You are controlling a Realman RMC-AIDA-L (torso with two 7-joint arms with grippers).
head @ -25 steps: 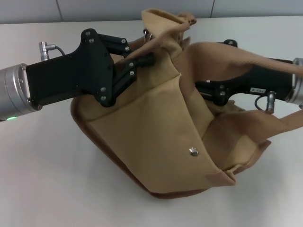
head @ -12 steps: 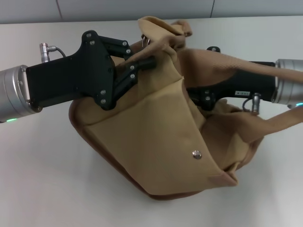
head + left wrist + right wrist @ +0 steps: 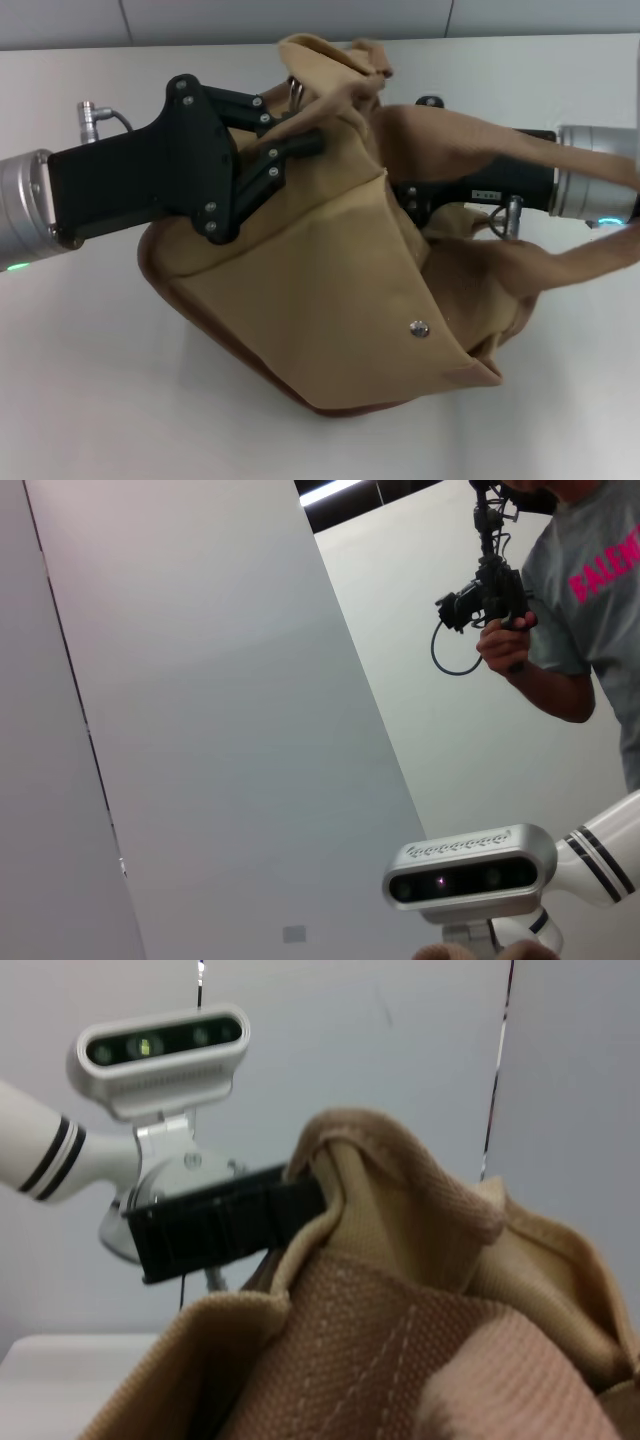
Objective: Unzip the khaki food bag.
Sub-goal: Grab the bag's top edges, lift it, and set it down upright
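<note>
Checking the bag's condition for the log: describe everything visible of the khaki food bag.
The khaki food bag is tan canvas with brown trim, crumpled and tipped on the white table. Its front pocket bears a metal snap. The left tool pinches its top fabric; the right tool reaches in under a wide webbing handle.

We see a plain white table (image 3: 90,380) carrying a slumped, boxy khaki canvas food bag (image 3: 330,290).
</note>
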